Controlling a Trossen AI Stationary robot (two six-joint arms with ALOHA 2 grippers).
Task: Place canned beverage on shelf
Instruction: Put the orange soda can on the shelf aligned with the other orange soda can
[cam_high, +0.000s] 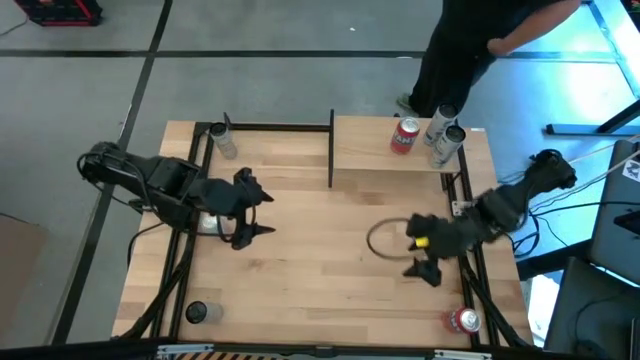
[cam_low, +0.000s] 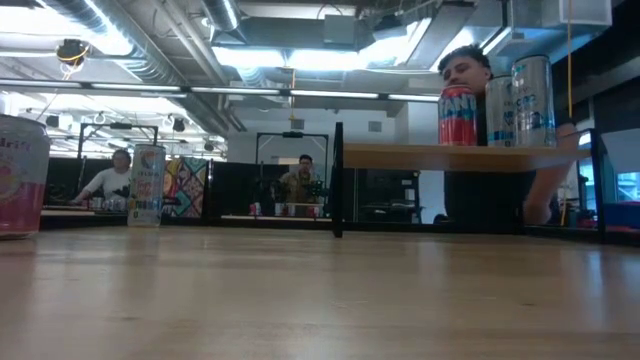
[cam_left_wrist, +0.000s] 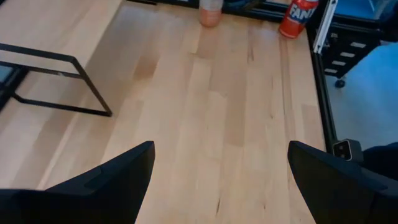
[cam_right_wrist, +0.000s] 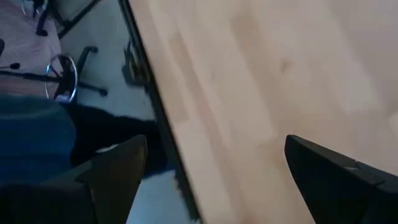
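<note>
1. Currently the left gripper (cam_high: 262, 211) hangs over the table's left half with its fingers spread wide and nothing between them; the right gripper (cam_high: 421, 256) hangs over the right half, equally wide and empty.
2. Judged from this, the step in hand is choosing and reaching for a can. The red can (cam_high: 464, 320) at the near right corner lies close to the right gripper, so that arm looks the better choice.
3. To do it well, the fingers should straddle the can's round body at mid-height and close squarely, keeping it upright.
4. That can stands on end, long axis vertical, top facing up.
5. The shelf (cam_high: 365, 152) sits at the far right, already carrying a red can (cam_high: 404, 136) and two silver cans (cam_high: 445, 136), all upright; free board lies to their left.
6. A person (cam_high: 470, 40) stands just behind the shelf.
</note>
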